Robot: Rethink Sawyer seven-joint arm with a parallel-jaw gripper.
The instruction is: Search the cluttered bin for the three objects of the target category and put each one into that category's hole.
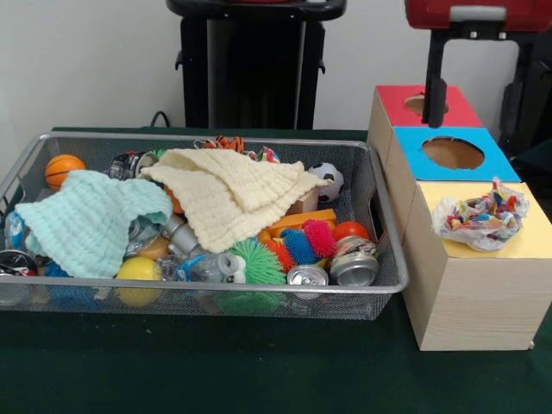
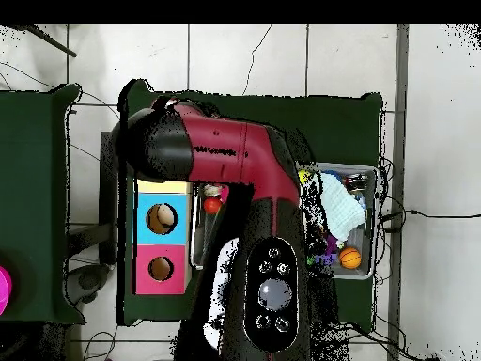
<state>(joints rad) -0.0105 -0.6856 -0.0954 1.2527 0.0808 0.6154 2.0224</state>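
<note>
The wire mesh bin (image 1: 390, 226) stands at the left, full of toys; it also shows in the overhead view (image 2: 374, 202). One wad of confetti-print clear film (image 1: 481, 216) lies on the top face of the yellow-topped box (image 1: 530, 241). Its round hole does not show; the wad covers that part of the top. No other wad shows plainly in the bin. My gripper (image 1: 435, 103) hangs at the top right, high above the yellow-topped box's end of the row and apart from the wad. In the overhead view the arm (image 2: 225, 150) hides it.
A blue-topped box (image 1: 500, 164) and a red-topped box (image 1: 392, 99) stand behind the yellow one. A cream cloth (image 1: 233, 194) and a pale green cloth (image 1: 90, 220) cover much of the bin. Spiky balls (image 1: 302, 243), silver cans (image 1: 354, 267) and an orange ball (image 1: 63, 168) lie around them.
</note>
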